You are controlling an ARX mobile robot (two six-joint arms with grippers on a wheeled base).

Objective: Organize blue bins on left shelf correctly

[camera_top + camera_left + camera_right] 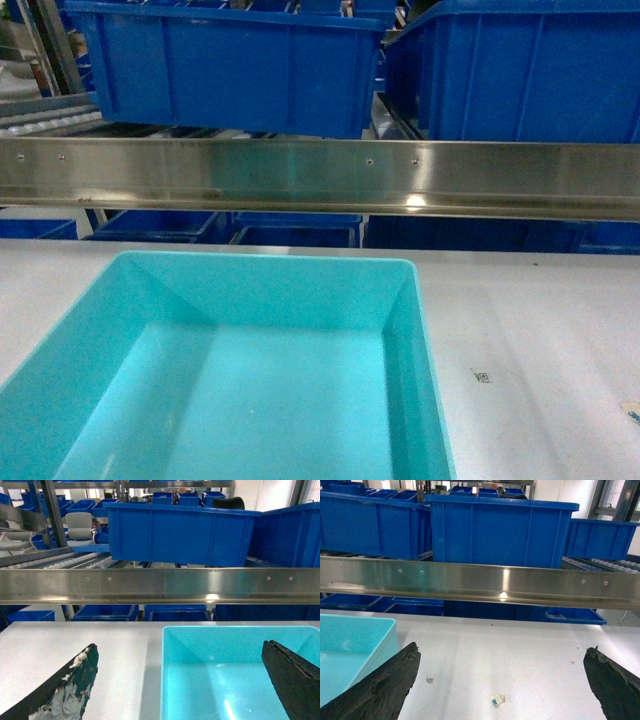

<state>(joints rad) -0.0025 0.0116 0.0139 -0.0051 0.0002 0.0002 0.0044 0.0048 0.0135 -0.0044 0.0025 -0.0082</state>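
My left gripper point(180, 680) is spread wide, held in the air above the table, not around the turquoise tub's point(250, 380) wall. My right gripper point(502, 680) is open, empty. Advise gripping squarely below the rim.

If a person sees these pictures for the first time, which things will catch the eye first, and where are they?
The eye falls first on the turquoise tub, empty, on the pale table right in front of the robot. Behind it a shiny steel rail of the left shelf runs across the whole view, with dark blue ribbed bins sitting on the rollers above it. In the left wrist view, the left gripper is open, held in the air above the table.
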